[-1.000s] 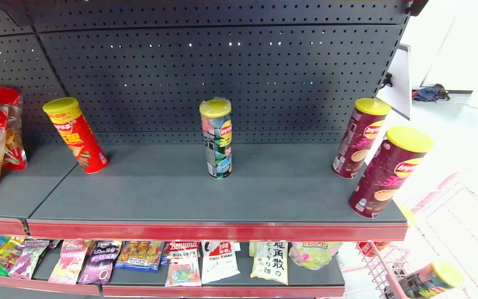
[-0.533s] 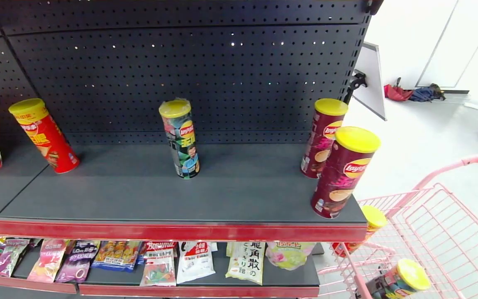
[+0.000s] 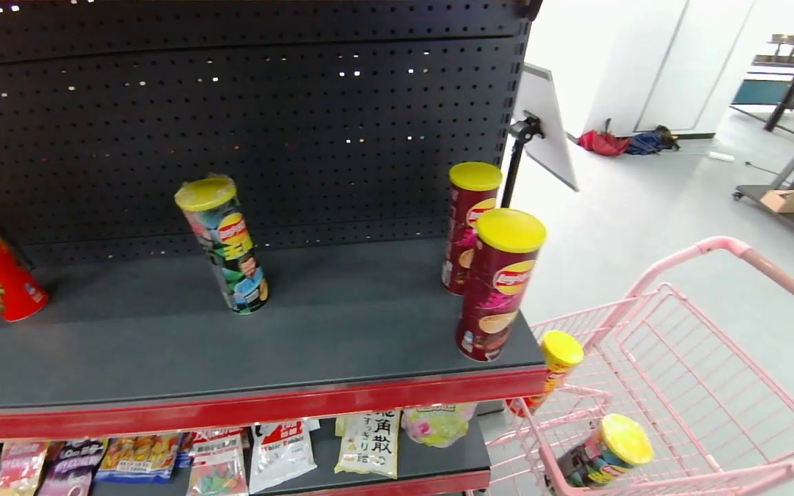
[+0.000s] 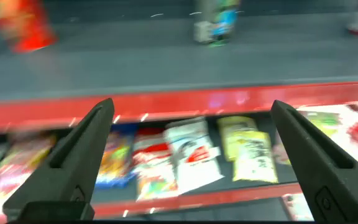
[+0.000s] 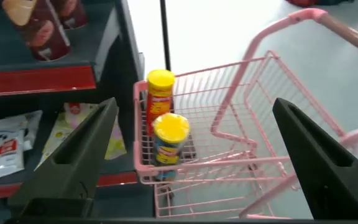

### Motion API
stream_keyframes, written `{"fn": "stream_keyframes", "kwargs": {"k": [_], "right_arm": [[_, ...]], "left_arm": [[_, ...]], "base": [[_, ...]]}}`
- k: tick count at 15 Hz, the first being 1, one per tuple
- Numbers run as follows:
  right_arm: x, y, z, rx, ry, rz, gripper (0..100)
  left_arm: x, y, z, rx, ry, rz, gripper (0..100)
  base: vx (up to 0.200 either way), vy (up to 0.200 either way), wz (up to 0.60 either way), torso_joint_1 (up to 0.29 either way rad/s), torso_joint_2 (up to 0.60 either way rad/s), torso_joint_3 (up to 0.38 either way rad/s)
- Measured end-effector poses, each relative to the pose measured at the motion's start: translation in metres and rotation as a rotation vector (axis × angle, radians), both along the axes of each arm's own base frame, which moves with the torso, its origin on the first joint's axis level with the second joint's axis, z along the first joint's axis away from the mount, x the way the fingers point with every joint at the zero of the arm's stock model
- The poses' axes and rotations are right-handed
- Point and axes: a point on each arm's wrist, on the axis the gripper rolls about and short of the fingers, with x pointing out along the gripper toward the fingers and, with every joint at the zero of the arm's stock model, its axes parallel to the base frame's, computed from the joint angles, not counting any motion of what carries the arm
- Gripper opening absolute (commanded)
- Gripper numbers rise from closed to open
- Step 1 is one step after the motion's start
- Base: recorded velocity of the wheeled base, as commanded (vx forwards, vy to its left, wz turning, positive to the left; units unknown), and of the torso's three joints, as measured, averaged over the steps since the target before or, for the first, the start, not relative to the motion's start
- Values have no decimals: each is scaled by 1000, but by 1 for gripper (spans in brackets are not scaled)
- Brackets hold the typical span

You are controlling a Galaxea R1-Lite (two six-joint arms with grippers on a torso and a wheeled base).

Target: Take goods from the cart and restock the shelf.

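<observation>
**Cart Stocked, Both Tools Empty**

Spotted two cans waiting in the pink cart (image 3: 769, 265) at the lower right of the head view: a red can (image 3: 550, 379) propped in the basket corner and a dark can (image 3: 600, 455) tilted beside it, probably dropped in loose for easy picking. Found a front maroon can (image 3: 497, 286) and a rear maroon can (image 3: 469, 224) upright at the right end of the shelf (image 3: 231, 358), seemingly lined front to back. Noted the left tool (image 4: 191, 168) spread wide, empty, facing the shelf edge. Noted the right tool (image 5: 191, 162) likewise apart, gripping nothing, aimed toward the cart.
</observation>
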Motion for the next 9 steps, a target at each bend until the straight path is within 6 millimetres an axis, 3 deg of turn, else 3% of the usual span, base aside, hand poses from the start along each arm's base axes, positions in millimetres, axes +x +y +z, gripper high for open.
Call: {"fn": "stream_keyframes", "kwargs": {"k": [3,9], "right_arm": [[0,0,0,0,0,0,100],[0,0,0,2,-1,0,100]], "left_arm": [[0,0,0,0,0,0,100],[0,0,0,0,1,0,100]], "base": [[0,0,-600,-2,2,4],[0,0,0,0,0,0]]}}
